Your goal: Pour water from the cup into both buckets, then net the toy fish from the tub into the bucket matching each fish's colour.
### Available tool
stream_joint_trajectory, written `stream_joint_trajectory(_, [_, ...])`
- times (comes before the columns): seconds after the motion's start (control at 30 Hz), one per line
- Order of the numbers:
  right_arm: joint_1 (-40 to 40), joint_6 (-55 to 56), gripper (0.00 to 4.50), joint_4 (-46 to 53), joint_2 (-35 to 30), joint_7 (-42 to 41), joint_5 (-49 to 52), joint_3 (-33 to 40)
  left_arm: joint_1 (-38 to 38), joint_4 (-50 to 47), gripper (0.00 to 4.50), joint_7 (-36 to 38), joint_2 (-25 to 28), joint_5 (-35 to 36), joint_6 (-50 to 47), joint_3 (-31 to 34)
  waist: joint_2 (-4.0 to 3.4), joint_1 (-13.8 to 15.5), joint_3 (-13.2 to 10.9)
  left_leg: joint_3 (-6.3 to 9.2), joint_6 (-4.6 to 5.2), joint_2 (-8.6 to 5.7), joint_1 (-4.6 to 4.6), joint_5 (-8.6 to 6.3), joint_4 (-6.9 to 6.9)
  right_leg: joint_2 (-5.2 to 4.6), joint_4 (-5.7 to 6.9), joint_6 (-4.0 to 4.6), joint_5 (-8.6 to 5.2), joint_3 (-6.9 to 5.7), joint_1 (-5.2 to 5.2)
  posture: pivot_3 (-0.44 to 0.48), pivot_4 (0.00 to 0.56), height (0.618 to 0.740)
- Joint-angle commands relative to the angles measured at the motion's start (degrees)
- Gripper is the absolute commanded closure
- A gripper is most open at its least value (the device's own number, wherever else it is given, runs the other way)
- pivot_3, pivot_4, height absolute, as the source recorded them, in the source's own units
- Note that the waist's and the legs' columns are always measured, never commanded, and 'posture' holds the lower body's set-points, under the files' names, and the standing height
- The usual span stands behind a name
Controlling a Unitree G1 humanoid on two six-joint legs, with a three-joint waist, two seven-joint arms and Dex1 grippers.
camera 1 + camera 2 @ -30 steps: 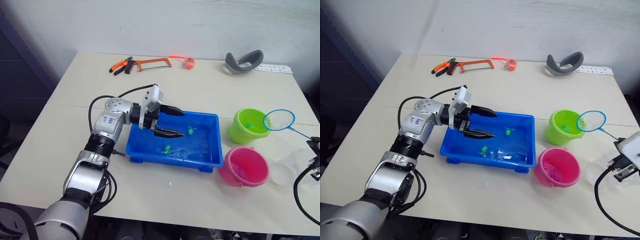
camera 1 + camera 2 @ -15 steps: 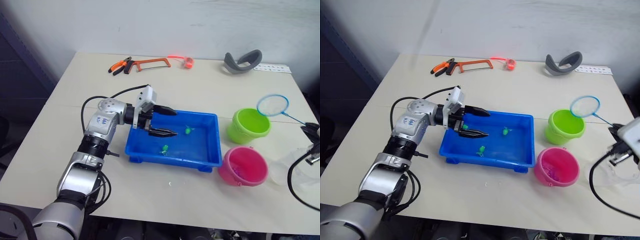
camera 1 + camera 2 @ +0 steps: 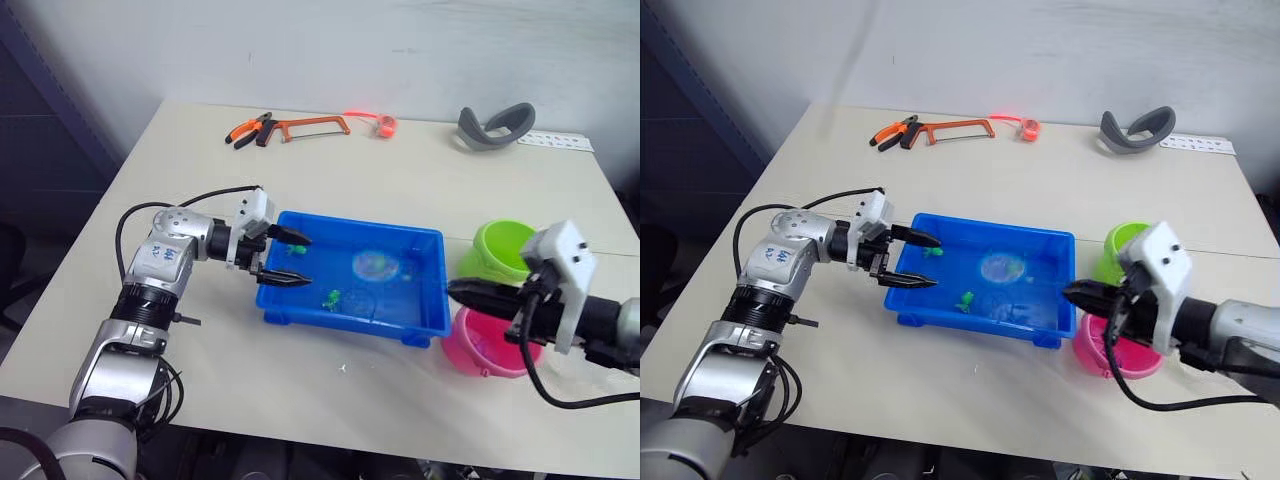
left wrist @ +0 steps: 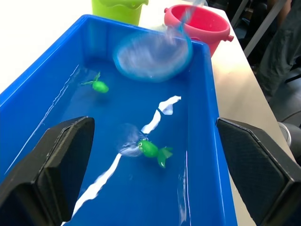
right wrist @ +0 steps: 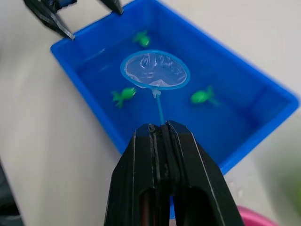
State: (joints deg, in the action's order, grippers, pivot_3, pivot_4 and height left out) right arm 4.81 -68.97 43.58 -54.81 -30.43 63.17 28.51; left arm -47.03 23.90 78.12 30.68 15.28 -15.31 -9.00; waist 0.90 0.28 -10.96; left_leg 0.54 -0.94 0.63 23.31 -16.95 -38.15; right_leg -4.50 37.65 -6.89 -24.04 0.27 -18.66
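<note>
Right end effector (image 5: 162,136) is pinching the net's handle, holding the net (image 5: 155,69) over the tub (image 3: 430,245).

The hoop is hanging inside the blue tub's outline above the water; whether it is touching the surface cannot be judged. Three green toy fish (image 5: 123,95) are lying in the tub around it. Left end effector (image 3: 283,259), fingers spread, is reaching over the tub's left rim. The green bucket (image 3: 498,247) and pink bucket (image 3: 470,345) are standing on the counter (image 3: 400,190), just beside the tub's right end.
</note>
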Motion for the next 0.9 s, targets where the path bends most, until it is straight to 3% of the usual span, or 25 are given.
stream_joint_trajectory(0.03, [-0.95,1.47,4.5,-1.32,-1.64,-0.32,-2.92,-4.24,0.41,-3.1,0.02,-0.93,1.18,0.24,-0.55,1.38,0.0,-0.21,0.0,0.0,0.0,0.0,0.0,0.0,0.0,0.0,0.0,0.0,0.0,0.0,0.0,0.0,0.15,0.74])
stream_joint_trajectory(0.27, [-0.09,7.01,4.5,-6.63,0.09,1.2,-12.74,-13.47,1.55,-5.29,0.02,-2.56,1.6,0.73,-1.42,1.72,0.0,-0.51,0.0,-0.05,-0.01,0.05,-0.03,0.01,0.0,0.05,0.07,0.0,0.0,0.0,-0.05,0.0,0.15,0.74])
stream_joint_trajectory(0.57, [6.51,13.29,4.5,-12.52,6.88,5.05,-22.12,-19.36,1.23,-5.05,0.02,-4.0,1.73,0.65,-1.13,1.82,0.0,-0.58,0.0,-0.06,-0.02,0.05,-0.02,0.01,0.0,0.04,0.08,0.0,0.0,-0.02,-0.08,0.0,0.15,0.74])
stream_joint_trajectory(0.9, [6.65,13.4,4.5,-8.04,10.59,4.73,-20.54,-15.41,-0.38,-3.38,0.02,-4.02,0.66,0.6,-0.43,1.32,0.0,-0.38,0.0,-0.06,-0.04,0.04,0.0,0.02,0.04,0.02,0.09,0.0,0.0,-0.09,-0.13,0.0,0.15,0.74])
